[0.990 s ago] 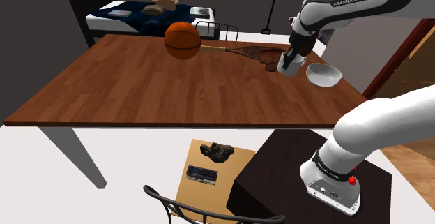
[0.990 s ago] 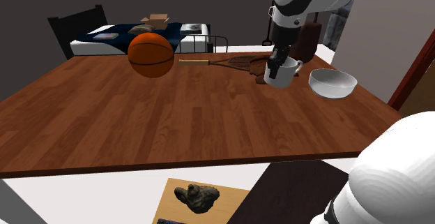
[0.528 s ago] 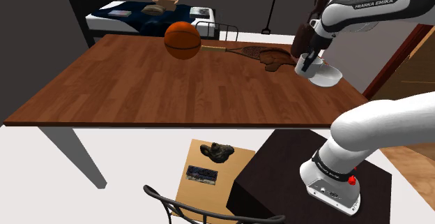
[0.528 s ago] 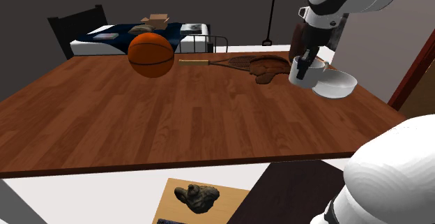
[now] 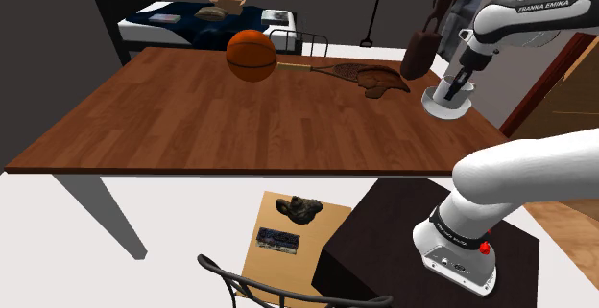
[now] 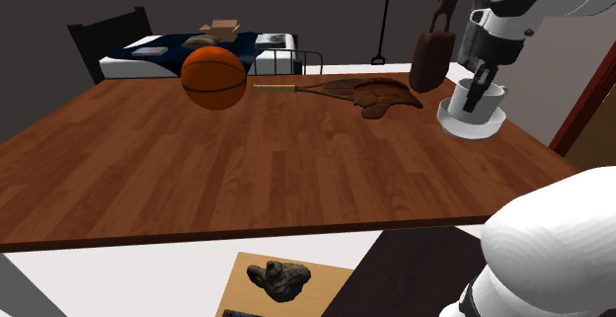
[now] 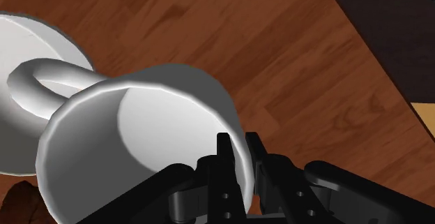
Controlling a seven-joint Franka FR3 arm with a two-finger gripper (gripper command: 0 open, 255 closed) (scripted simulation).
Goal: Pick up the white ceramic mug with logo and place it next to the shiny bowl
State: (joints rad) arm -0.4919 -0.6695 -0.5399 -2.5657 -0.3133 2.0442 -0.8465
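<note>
The black gripper [image 7: 238, 143] pinches the rim of the white mug [image 7: 139, 133], one finger inside and one outside, and the white bowl [image 7: 22, 140] sits just below the gripper.

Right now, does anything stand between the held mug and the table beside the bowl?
Nothing visible does. The gripper clasps the mug by its rim close to the bowl, and the table beside the bowl shows bare wood.

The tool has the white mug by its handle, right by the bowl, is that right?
Not by the handle: the tool clamps the mug by its rim wall, inside and outside, as the wrist view shows. It is right by the bowl.
</note>
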